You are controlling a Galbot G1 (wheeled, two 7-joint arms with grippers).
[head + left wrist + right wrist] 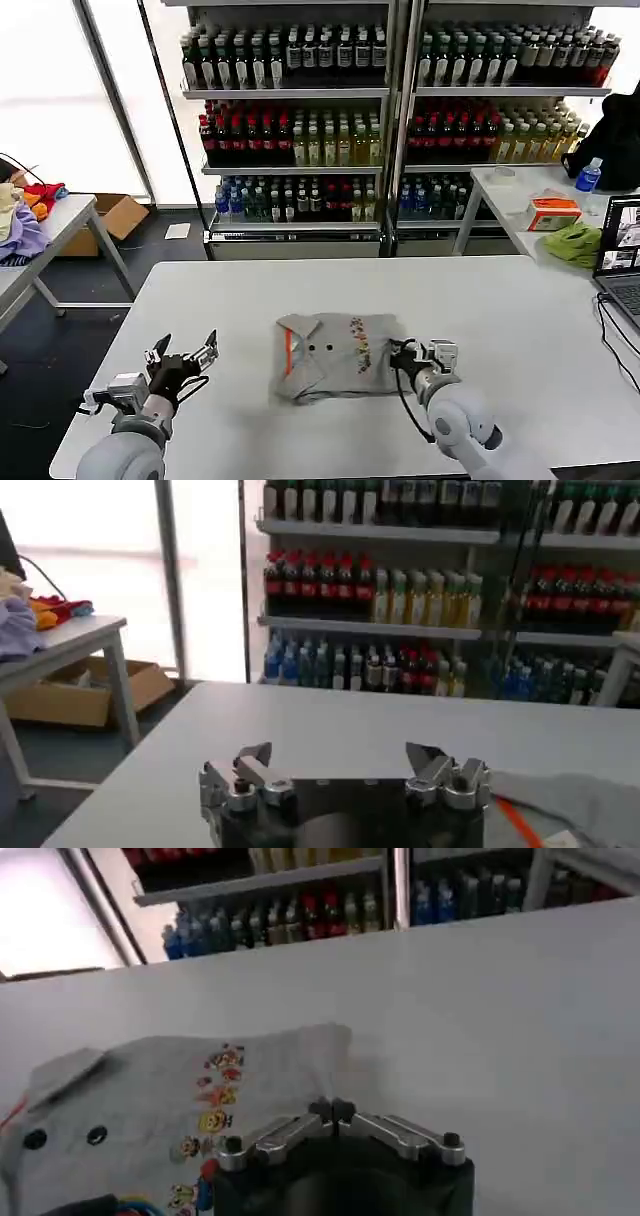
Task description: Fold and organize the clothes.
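This looks like a lab or test room dressed up as a shop. Two tall metal shelving units [395, 120] stand against the back wall, stocked in tidy rows with drink bottles [290, 140] sorted by colour, as on a store shelf. In front of them are plain white work tables [540, 330] on a dark floor. A side table [500, 195] at the right carries a laptop [622, 255] with a cable, a water bottle [588, 176] and an orange box [553, 212]; another table [60, 225] at the left holds a heap of clothing [22, 215], with a cardboard box [118, 215] on the floor beside it. Large bright windows [50, 90] fill the left wall.
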